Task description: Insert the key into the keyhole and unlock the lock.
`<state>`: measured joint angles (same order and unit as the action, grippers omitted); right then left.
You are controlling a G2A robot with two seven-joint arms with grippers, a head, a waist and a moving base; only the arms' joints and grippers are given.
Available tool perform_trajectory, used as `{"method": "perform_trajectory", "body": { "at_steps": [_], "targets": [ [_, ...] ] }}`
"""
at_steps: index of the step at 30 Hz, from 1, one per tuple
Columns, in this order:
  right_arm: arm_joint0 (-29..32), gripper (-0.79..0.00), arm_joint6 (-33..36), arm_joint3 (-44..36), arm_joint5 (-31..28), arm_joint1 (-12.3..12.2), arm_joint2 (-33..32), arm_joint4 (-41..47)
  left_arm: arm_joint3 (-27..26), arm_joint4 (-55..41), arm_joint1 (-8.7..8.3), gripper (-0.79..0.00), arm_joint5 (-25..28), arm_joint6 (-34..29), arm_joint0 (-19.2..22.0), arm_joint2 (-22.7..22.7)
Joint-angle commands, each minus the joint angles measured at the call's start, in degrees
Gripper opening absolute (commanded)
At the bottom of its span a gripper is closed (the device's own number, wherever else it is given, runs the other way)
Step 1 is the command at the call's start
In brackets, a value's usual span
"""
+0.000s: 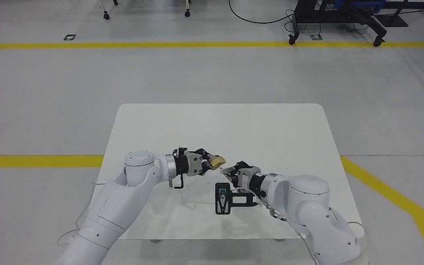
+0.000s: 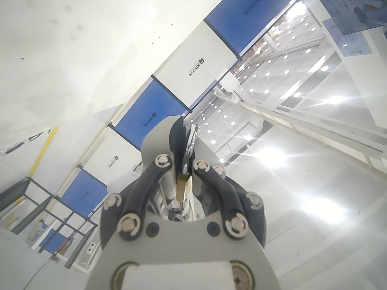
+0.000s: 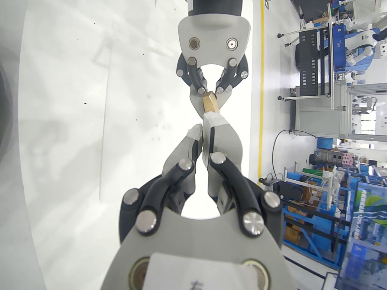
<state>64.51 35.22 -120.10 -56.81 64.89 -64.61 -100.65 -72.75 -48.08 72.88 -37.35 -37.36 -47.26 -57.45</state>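
The small brass lock [image 1: 217, 161] is held above the white table [image 1: 265, 126] near its front middle, with my left gripper [image 1: 209, 161] shut on it. In the left wrist view the brass body [image 2: 183, 187] sits deep between the fingers, and a silver metal piece [image 2: 192, 140] shows at my left gripper's [image 2: 189, 135] tips. My right gripper [image 1: 229, 171] faces it tip to tip. In the right wrist view my right gripper [image 3: 203, 125] is shut on a thin grey piece, apparently the key [image 3: 206, 147], and its taped tips are close to the lock [image 3: 210, 104]. The keyhole is hidden.
Both arms come in from the table's front edge [image 1: 232, 237] and meet well above the surface. The table's far half [image 1: 218, 122] lies bare. Yellow floor lines [image 1: 199, 45] run beyond it, and carts [image 1: 338, 16] stand far back.
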Motion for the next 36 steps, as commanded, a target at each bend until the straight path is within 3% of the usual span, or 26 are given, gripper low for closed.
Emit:
{"method": "perform_trajectory", "body": {
  "at_steps": [1, 15, 36],
  "targets": [
    [-0.1, -0.785, 0.2, -0.2, 0.0, -0.1, 0.4, -1.1, -0.1, 0.1, -0.03, -0.785, 0.1, 0.2, -0.1, -0.1],
    [0.1, -0.785, 2.2, -3.1, 1.9, -0.2, 4.5, -11.4, -1.6, 0.6, -0.11, -0.785, 0.1, 2.0, -1.1, -0.4],
    [-2.2, -0.785, 2.8, -1.2, 1.2, 0.6, 8.1, -14.3, -1.9, 0.6, -0.21, -0.785, -0.5, 2.0, -1.2, -0.7]
  ]
}}
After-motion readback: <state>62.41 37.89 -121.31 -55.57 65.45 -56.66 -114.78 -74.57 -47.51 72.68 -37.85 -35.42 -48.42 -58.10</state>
